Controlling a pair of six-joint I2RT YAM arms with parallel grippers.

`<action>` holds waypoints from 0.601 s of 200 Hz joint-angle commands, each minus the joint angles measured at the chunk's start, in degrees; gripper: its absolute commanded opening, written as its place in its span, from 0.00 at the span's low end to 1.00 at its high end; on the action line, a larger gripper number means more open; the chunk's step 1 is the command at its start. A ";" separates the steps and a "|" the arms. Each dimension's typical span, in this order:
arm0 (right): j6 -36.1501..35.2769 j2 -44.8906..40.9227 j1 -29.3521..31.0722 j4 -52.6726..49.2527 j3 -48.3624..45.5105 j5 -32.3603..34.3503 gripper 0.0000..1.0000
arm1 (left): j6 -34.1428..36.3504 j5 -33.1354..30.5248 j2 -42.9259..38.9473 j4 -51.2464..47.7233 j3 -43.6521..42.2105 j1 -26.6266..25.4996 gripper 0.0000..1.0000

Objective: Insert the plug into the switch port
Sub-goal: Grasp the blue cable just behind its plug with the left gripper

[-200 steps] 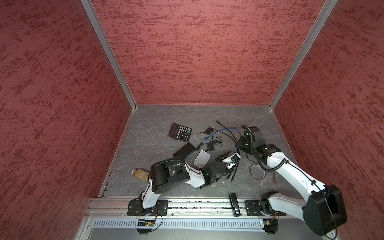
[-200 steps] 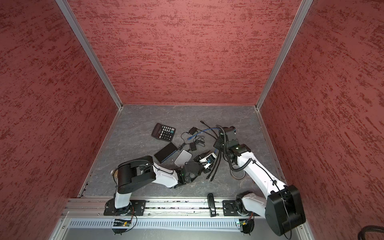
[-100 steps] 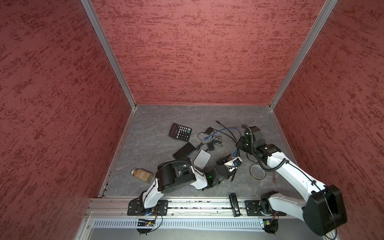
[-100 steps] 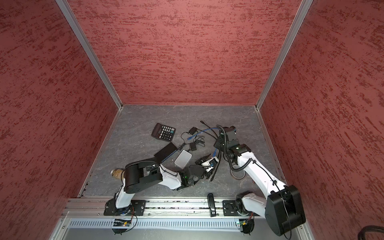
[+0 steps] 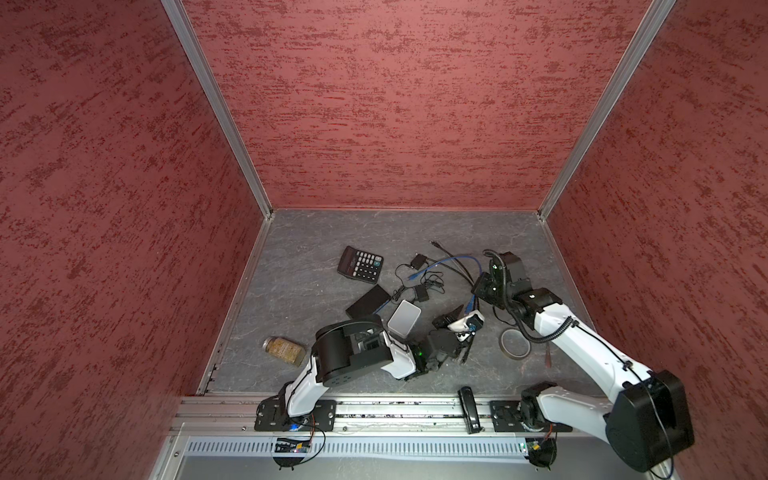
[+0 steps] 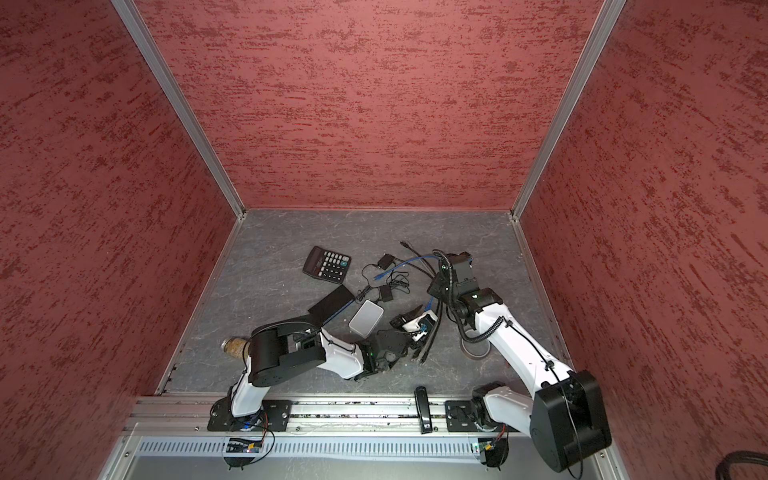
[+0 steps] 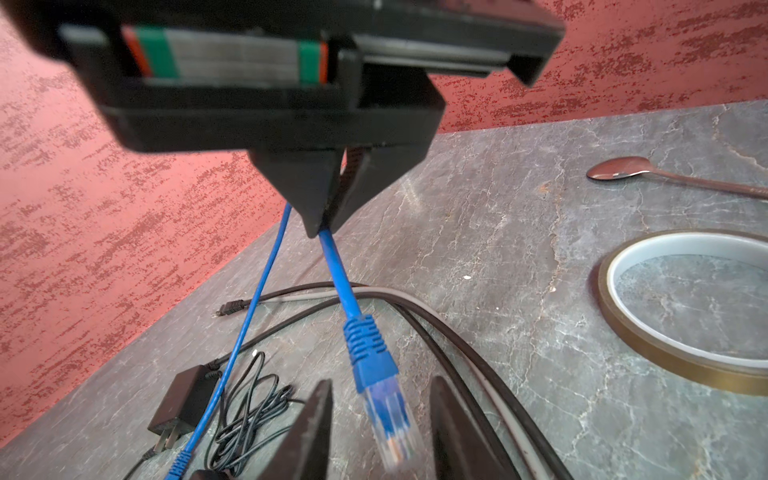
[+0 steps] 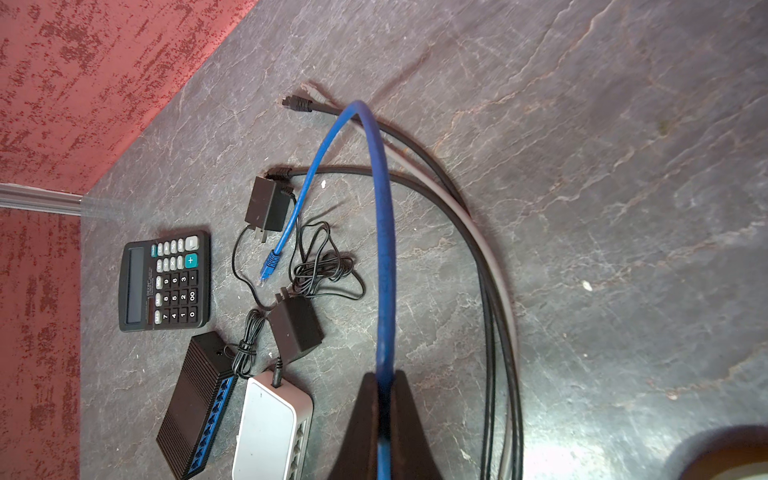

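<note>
Grey stone-look worktop (image 5: 316, 257), and it's crowded. A calculator (image 5: 360, 264) sits toward the back, with a black switch (image 5: 368, 302) and a white switch (image 5: 404, 318) side by side nearer the front. Two power adapters (image 8: 268, 208) (image 8: 297, 328) lie among tangled thin leads, with black and grey cables (image 8: 503, 374) looping past. There's a jar (image 5: 285, 351) on its side at the left, and a tape roll (image 7: 665, 357) lying flat with a spoon (image 7: 619, 168) near it.
</note>
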 commanded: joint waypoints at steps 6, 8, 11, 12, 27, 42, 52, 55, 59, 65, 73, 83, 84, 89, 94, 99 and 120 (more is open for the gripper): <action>0.77 -1.08 -0.44 1.73 1.13 -0.12 0.00 | 0.95 0.08 1.41 1.84 1.28 -0.09 0.29; 0.77 -1.15 -0.44 1.76 1.10 -0.12 0.00 | 0.95 0.10 1.41 1.89 1.28 -0.04 0.29; 0.77 -1.17 -0.44 1.83 1.07 -0.12 0.00 | 0.94 0.15 1.41 1.95 1.21 0.00 0.29; 0.77 -1.21 -0.44 1.80 1.03 -0.12 0.00 | 0.95 0.16 1.41 2.01 1.20 -0.01 0.29; 0.69 -1.17 -0.53 1.86 1.00 -0.21 0.00 | 1.26 0.52 1.41 2.30 0.95 0.07 0.27; 0.44 -1.17 -0.59 1.94 1.05 -0.38 0.00 | 1.63 0.78 1.24 2.69 0.54 0.07 0.24; 0.17 -1.22 -0.53 1.89 1.09 -0.56 0.00 | 1.68 1.09 1.02 3.15 0.16 0.11 0.22; 0.05 -1.18 -0.55 1.94 1.13 -0.56 0.00 | 1.66 1.19 0.94 3.29 -0.04 0.12 0.21; -0.15 -1.24 -0.57 1.93 1.16 -0.64 0.00 | 1.46 1.38 0.77 3.39 -0.34 0.23 0.21; -0.41 -1.19 -0.54 1.86 1.20 -0.80 0.00 | 1.25 1.64 0.56 3.48 -0.71 0.39 0.20; -0.75 -1.08 -0.56 1.77 1.26 -0.89 0.00 | 0.87 2.06 0.16 3.39 -1.20 0.55 0.19; -1.04 -1.08 -0.56 1.81 1.22 -1.37 0.00 | 0.40 2.88 -0.44 3.06 -1.96 0.81 0.19; -1.10 -1.08 -0.54 1.84 1.20 -1.36 0.00 | 0.32 2.97 -0.44 3.05 -1.96 0.83 0.19; -1.22 -1.08 -0.54 1.93 1.19 -1.44 0.00 | 0.00 3.21 -0.79 2.92 -2.34 0.98 0.18; -1.35 -1.17 -0.60 2.13 1.13 -1.59 0.00 | -0.21 3.63 -1.07 2.78 -2.64 1.16 0.18; -1.63 -1.18 -0.58 2.36 1.02 -1.97 0.00 | -0.32 4.20 -1.42 2.63 -2.89 1.26 0.18; -2.63 -1.35 -0.57 2.81 0.91 -2.71 0.01 | -0.48 5.82 -2.64 2.05 -4.06 1.74 0.16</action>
